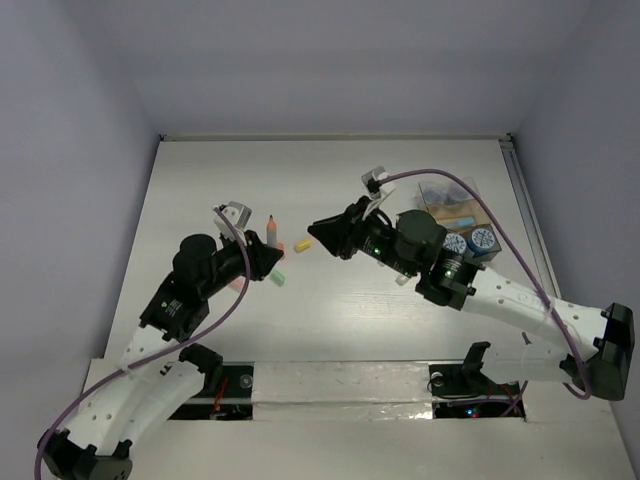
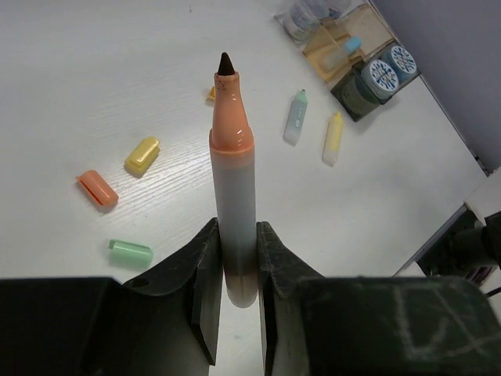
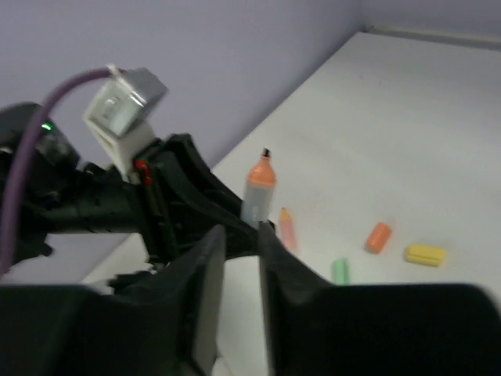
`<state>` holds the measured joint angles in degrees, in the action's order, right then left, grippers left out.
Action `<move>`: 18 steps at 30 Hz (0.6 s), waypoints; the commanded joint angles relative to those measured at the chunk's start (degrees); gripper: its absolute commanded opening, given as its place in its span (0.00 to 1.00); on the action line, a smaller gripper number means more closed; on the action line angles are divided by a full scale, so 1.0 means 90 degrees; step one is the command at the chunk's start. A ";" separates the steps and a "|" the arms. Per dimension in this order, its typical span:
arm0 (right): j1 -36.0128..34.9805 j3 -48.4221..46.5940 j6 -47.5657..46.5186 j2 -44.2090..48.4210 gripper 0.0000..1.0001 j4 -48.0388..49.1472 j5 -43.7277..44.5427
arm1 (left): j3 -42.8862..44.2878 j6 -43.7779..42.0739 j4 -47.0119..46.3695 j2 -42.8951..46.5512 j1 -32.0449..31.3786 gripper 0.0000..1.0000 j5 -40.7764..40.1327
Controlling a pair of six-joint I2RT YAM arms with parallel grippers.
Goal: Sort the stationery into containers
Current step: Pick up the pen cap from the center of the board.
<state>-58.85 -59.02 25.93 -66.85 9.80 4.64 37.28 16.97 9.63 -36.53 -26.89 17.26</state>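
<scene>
- Left tool [image 2: 235, 239] is clamped shut on the lower barrel of an uncapped orange pen [image 2: 233, 157], whose dark tip is pointed away from the tool
- Orange cap [image 2: 98, 189], yellow cap [image 2: 142, 155] and green cap [image 2: 131, 251] are scattered on the table [image 2: 94, 70]
- Right tool [image 3: 241, 254] is parted by a narrow gap, with nothing gripped
- Containers [image 1: 452, 203] are set far right, with round-lidded jars among them
</scene>
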 commanded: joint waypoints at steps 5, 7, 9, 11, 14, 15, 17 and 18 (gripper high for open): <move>0.0289 0.0143 -0.0547 -0.0842 0.22 -0.0611 -0.0799 | 0.0428 -0.0118 -0.0064 0.0504 0.0000 0.00 -0.1008; 0.0415 0.0045 -0.0586 -0.1397 0.22 -0.0484 -0.0896 | 0.0438 -0.0099 -0.0025 0.0612 0.0058 0.00 -0.1339; 0.0493 -0.0130 -0.0587 -0.1789 0.23 -0.0299 -0.1092 | 0.0448 -0.0079 0.0033 0.0748 0.0059 0.00 -0.1555; 0.0552 -0.0335 -0.0587 -0.2392 0.25 -0.0269 -0.1160 | 0.0438 -0.0031 0.0092 0.0894 0.0117 0.00 -0.1750; 0.0553 -0.0852 -0.0616 -0.3213 0.38 -0.0347 -0.1063 | 0.0399 -0.0001 0.0092 0.1012 0.0185 0.00 -0.1781; 0.0553 -0.0999 -0.0645 -0.3410 0.46 -0.0376 -0.1053 | 0.0389 -0.0001 0.0102 0.1032 0.0186 0.00 -0.1781; 0.0553 -0.1390 -0.0674 -0.3791 0.51 -0.0405 -0.0995 | 0.0389 0.0009 0.0092 0.1051 0.0244 0.00 -0.1742; 0.0553 -0.1546 -0.0723 -0.4189 0.53 -0.0541 -0.0937 | 0.0370 0.0018 0.0083 0.1052 0.0312 0.00 -0.1684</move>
<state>-54.02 -66.96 21.04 -100.95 4.36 -3.86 38.68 16.67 11.44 -27.31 -25.12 2.76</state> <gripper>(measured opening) 0.514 0.153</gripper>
